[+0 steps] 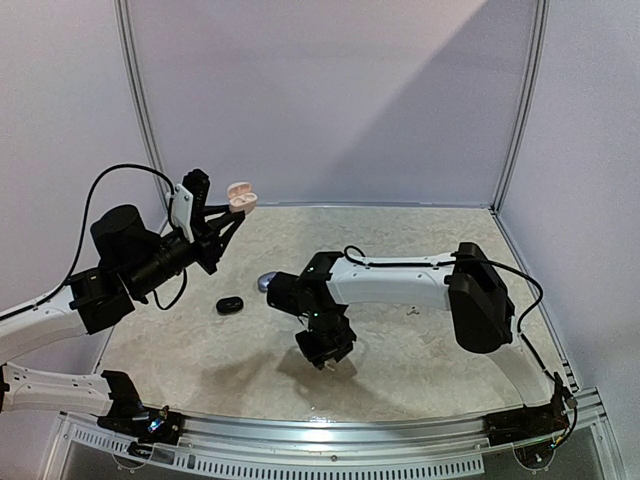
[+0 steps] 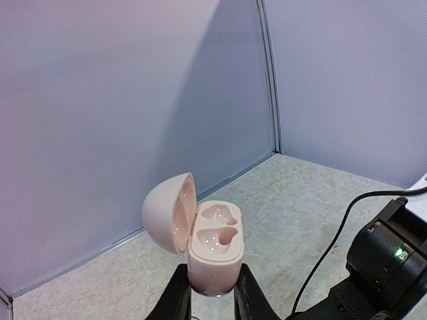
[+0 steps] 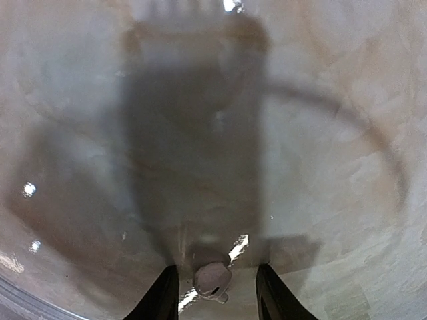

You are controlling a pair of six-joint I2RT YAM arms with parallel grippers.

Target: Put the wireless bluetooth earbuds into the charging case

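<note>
My left gripper [image 1: 228,213] is shut on a pale pink charging case [image 1: 241,197] and holds it high above the table's far left. In the left wrist view the case [image 2: 215,250] stands upright between the fingers [image 2: 179,297] with its lid open to the left, and both wells are empty. My right gripper [image 1: 325,352] points down at the front middle of the table. In the right wrist view it [image 3: 215,297] is open, with a pale earbud [image 3: 212,280] lying on the table between its fingers, touching neither. Another tiny white earbud [image 1: 412,310] lies to the right.
A shut black case [image 1: 229,304] lies on the table left of the right arm. A silvery-grey case [image 1: 266,282] sits just behind it, by the right arm's wrist. Grey walls close the table at the back and sides.
</note>
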